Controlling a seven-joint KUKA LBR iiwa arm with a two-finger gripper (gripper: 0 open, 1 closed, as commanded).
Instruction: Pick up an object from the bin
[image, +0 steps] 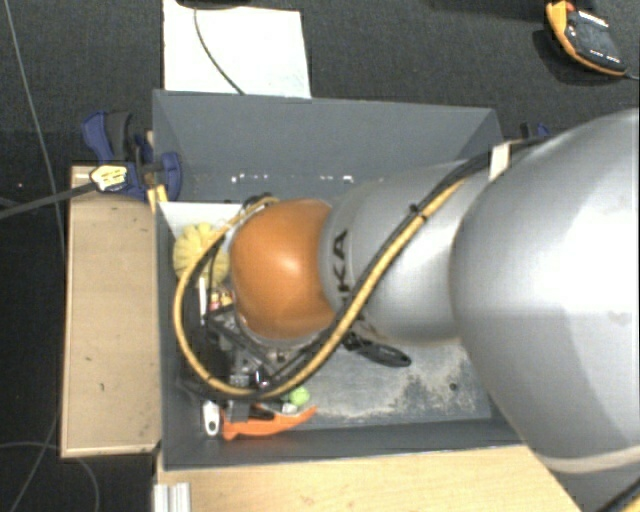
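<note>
Camera view shows the gripper (240, 372) low at the left of the scuffed grey bin (430, 392), dark floor (80, 60) around, beside an orange thing (262, 425); open or closed, I cannot tell.

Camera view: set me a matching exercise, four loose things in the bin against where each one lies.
Things:
1. yellow fuzzy thing
2. flat orange thing
3. small green thing
4. long black thing

Places:
A. bottom left of the bin, along its lower wall
B. upper left, beside the arm's orange wrist cover
C. on the bin floor right of the wrist, at the arm's lower edge
D. just above the orange thing's right end

Pairs: 1-B, 2-A, 3-D, 4-C.
</note>
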